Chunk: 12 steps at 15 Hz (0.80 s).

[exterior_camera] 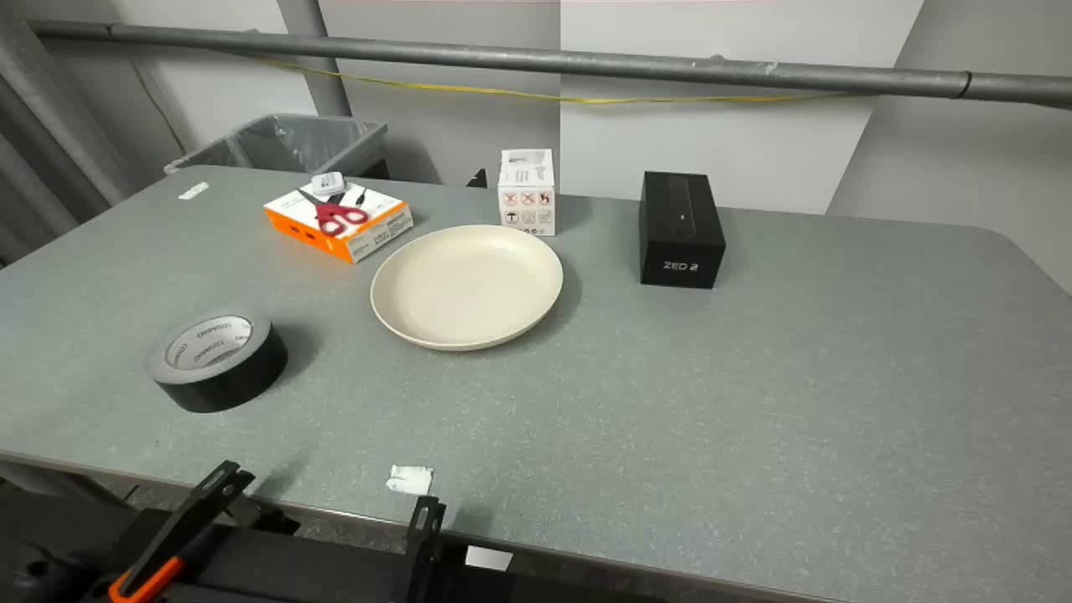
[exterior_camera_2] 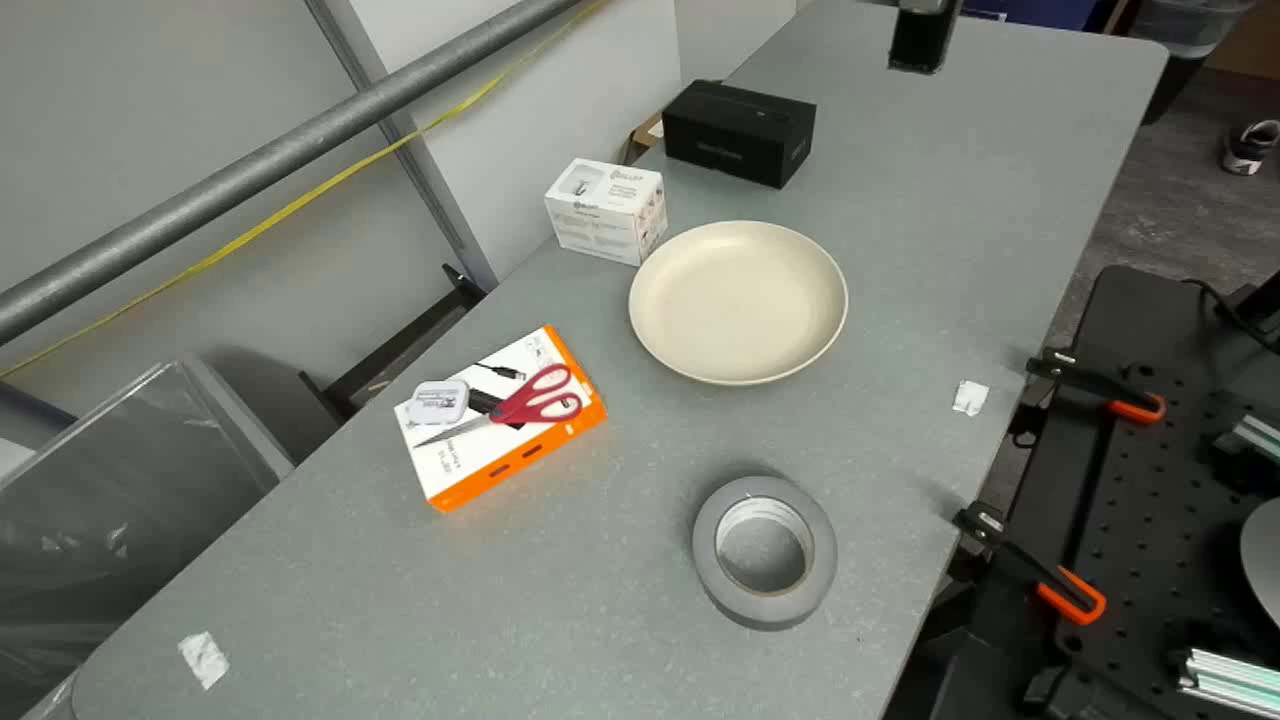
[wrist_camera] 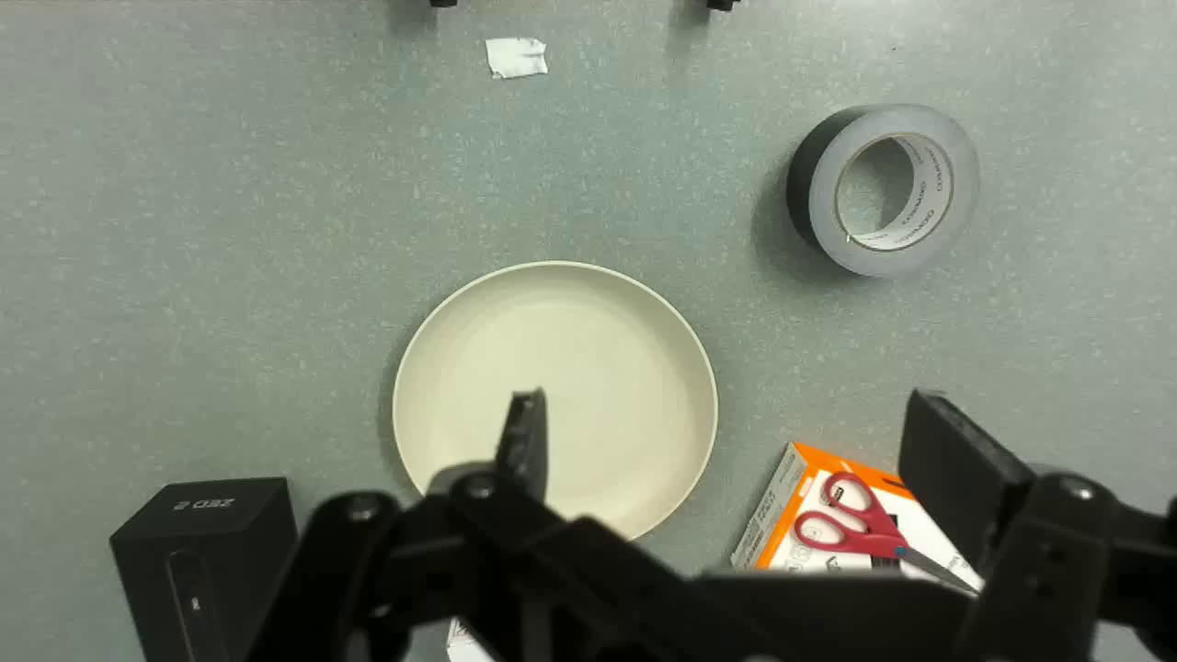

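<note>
On my grey bench [exterior_camera: 712,402] I count one round, cream-coloured plate [exterior_camera_2: 740,300], one pair of red-handled metal scissors [exterior_camera_2: 520,403], one small white round-cornered object [exterior_camera_2: 438,402] and one grey-and-black roll of tape [exterior_camera: 222,375]. Boxes come to three: one flat white-and-orange cardboard box [exterior_camera_2: 475,460], one small white cardboard box [exterior_camera_2: 600,215] and one oblong black box [exterior_camera_2: 735,135]. I see one torn white scrap [exterior_camera_2: 970,397] by the front edge and a second white scrap [exterior_camera_2: 203,660] by a back corner. One black, orange-handled clamp [exterior_camera_2: 1090,380] and a second such clamp [exterior_camera_2: 1030,565] make two on the front edge.
</note>
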{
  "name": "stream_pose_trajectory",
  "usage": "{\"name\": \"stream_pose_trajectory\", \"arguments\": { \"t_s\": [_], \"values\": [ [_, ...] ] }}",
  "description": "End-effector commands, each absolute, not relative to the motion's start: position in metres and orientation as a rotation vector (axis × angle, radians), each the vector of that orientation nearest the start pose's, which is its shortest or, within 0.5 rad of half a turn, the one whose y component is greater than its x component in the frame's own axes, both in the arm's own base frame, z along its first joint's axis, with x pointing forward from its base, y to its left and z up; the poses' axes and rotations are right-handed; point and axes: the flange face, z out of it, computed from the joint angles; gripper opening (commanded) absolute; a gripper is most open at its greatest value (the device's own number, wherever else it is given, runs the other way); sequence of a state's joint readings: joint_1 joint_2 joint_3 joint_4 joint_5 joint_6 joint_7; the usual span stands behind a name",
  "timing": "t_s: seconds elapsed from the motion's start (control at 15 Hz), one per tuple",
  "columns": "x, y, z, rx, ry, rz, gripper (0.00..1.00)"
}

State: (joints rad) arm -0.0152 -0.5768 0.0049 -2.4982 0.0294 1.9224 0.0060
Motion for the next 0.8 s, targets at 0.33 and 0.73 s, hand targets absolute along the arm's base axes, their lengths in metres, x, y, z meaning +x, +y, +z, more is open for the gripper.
{"name": "stream_pose_trajectory", "arguments": {
  "t_s": [0.33, 0.73],
  "values": [
    [0.374, -0.002, 0.482, -3.116, 0.042, 0.0, 1.0],
    [0.386, 0.011, 0.468, -3.109, 0.023, 0.025, 1.0]
  ]
}}
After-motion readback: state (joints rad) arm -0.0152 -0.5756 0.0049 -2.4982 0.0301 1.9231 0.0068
